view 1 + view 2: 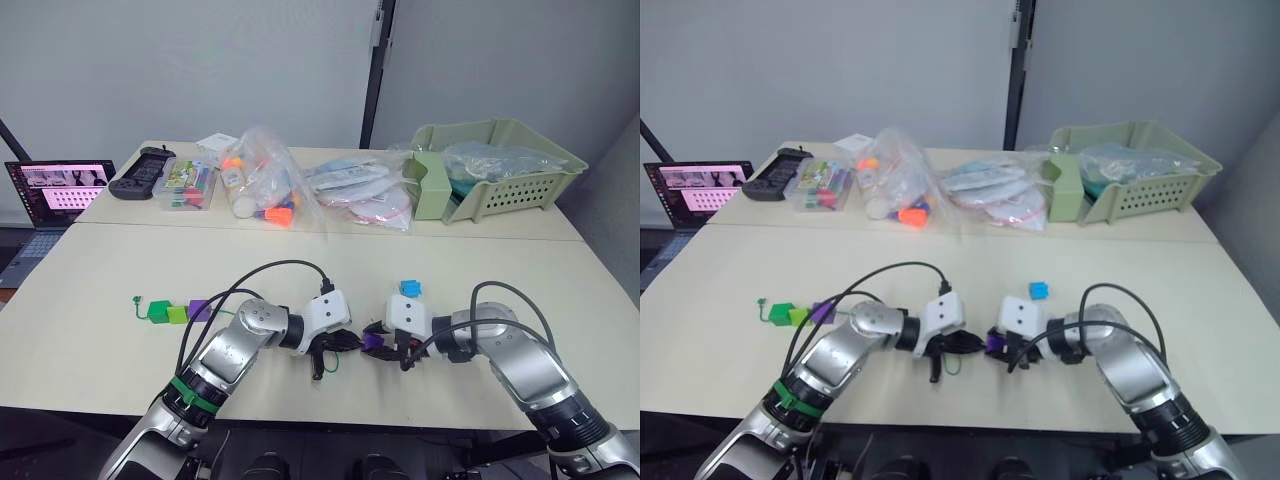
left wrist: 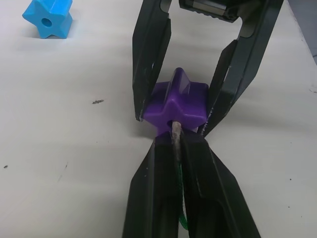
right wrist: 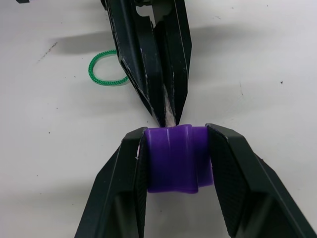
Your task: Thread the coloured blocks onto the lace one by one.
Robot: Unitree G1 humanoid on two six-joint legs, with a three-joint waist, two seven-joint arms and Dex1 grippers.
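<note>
Lace (image 2: pixel 176 136) tip end hidden inside purple block (image 2: pixel 176 104) hole; cord behind it concealed between left gripper (image 2: pixel 179 148) fingers.

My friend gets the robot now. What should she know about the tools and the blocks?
Left tool: shut on the lace tip, which sits at the hole of a purple block.
Right tool: shut on that purple block.
Done: a dark green, a light green and another purple block sit in a row by the lace's far end, apparently threaded.
Left: push the tip through this block, then thread the blue block lying loose on the table.
</note>
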